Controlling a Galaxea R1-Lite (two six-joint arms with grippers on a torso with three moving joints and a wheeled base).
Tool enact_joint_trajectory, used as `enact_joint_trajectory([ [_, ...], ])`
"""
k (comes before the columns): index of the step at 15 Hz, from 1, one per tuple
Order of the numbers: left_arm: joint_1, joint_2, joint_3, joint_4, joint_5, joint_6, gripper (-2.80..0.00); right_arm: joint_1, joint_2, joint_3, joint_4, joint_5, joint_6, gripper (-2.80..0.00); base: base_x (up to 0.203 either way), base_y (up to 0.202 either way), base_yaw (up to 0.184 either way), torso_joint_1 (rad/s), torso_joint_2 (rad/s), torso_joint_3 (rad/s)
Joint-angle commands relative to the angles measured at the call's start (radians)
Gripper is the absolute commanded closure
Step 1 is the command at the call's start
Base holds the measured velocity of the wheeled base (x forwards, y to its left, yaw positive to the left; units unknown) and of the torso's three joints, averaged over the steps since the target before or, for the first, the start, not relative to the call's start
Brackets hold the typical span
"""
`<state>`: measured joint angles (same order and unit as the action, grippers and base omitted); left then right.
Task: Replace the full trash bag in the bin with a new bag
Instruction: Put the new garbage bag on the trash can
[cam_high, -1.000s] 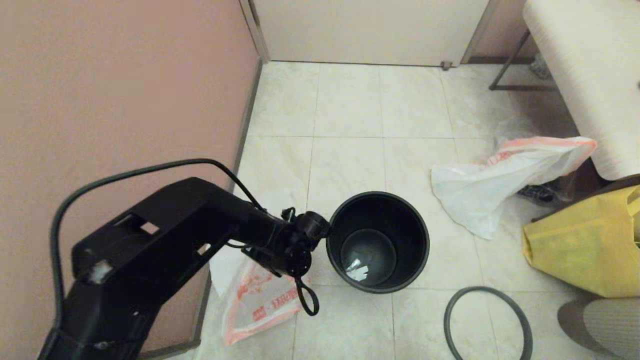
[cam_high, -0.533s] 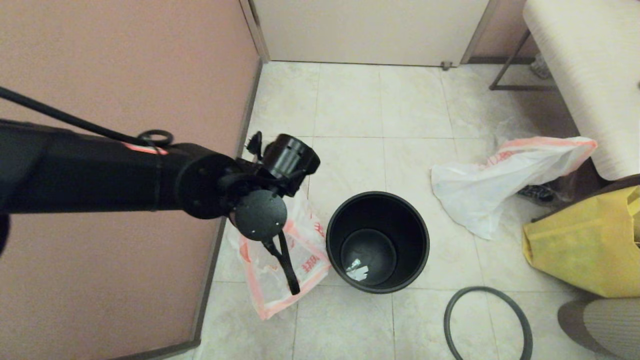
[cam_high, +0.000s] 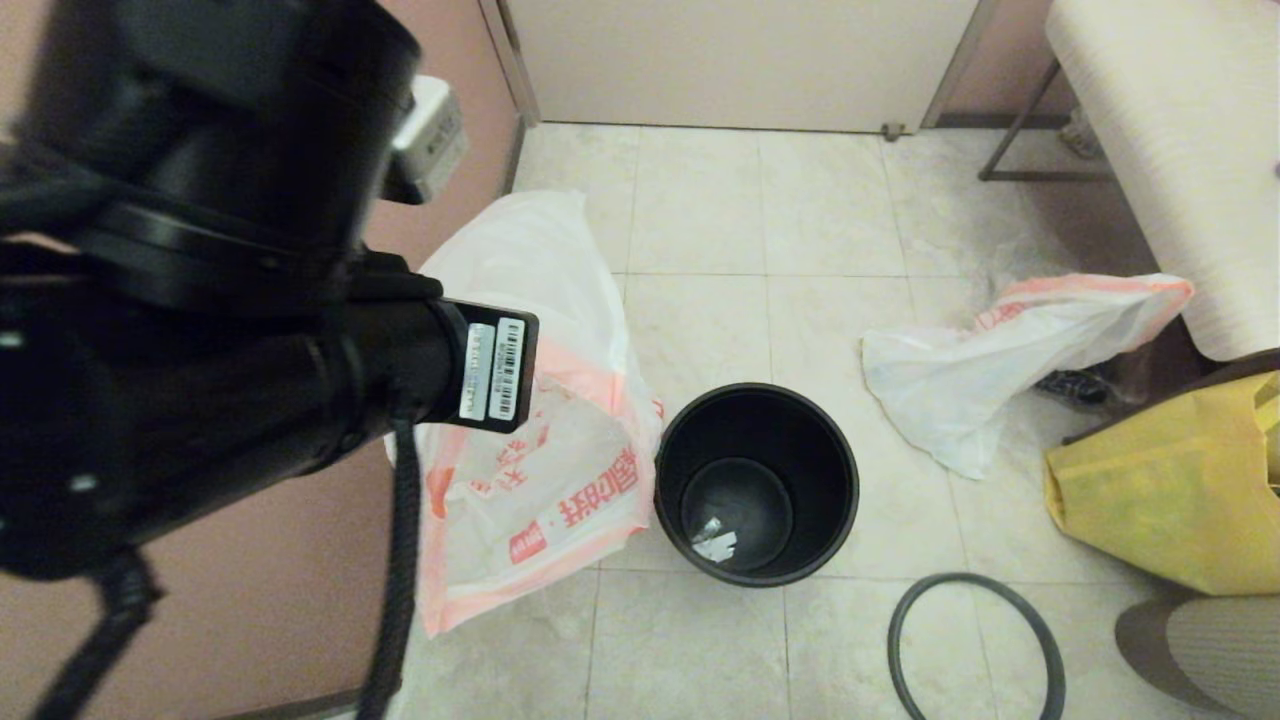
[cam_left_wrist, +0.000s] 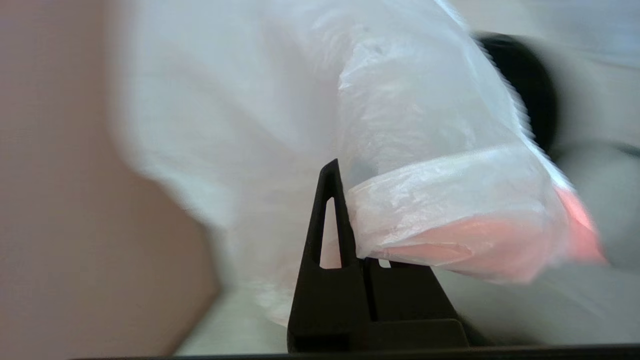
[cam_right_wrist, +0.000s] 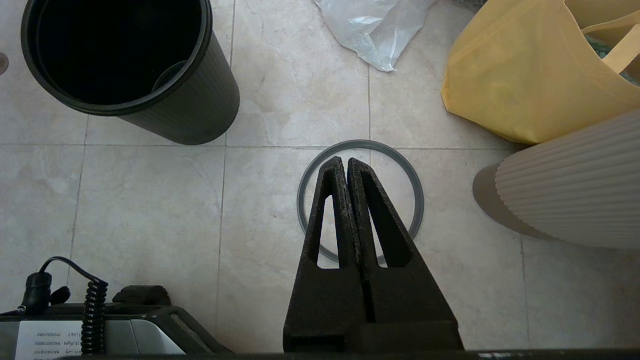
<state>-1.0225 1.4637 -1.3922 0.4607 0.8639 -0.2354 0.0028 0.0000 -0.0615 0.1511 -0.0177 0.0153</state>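
Observation:
My left gripper (cam_left_wrist: 345, 172) is shut on the new bag (cam_high: 540, 440), a limp white bag with an orange-pink band and red lettering. The bag (cam_left_wrist: 425, 150) hangs left of the bin (cam_high: 800, 430) and drapes over one finger. In the head view the left arm hides that gripper. The dark bin (cam_right_wrist: 200, 100) stands unlined, with a small scrap at its bottom. Its grey rim ring (cam_high: 965, 578) lies on the floor in front of it. My right gripper (cam_right_wrist: 347, 161) hovers shut and empty above that ring (cam_right_wrist: 360, 143). The full trash bag (cam_high: 990, 360) lies right of the bin.
A pink wall (cam_high: 250, 620) runs along the left and a door (cam_high: 740, 60) closes the back. A yellow fabric bag (cam_high: 1170, 490) and a white ribbed bench (cam_high: 1180, 150) crowd the right side. A clear crinkly bag (cam_high: 1090, 385) lies behind the full bag.
My left arm has swung up towards the head camera, lifting the new bag off the floor by the wall. The bag now hangs higher and more spread out beside the bin.

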Motion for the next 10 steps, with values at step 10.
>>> enact_joint_trajectory([
  [10,-0.282,-0.053,-0.069,0.033,-0.189,-0.005,0.00,0.000,0.002,0.000,0.001,0.001,0.000,0.00,0.000,0.000,0.000,0.000,0.00,0.000],
])
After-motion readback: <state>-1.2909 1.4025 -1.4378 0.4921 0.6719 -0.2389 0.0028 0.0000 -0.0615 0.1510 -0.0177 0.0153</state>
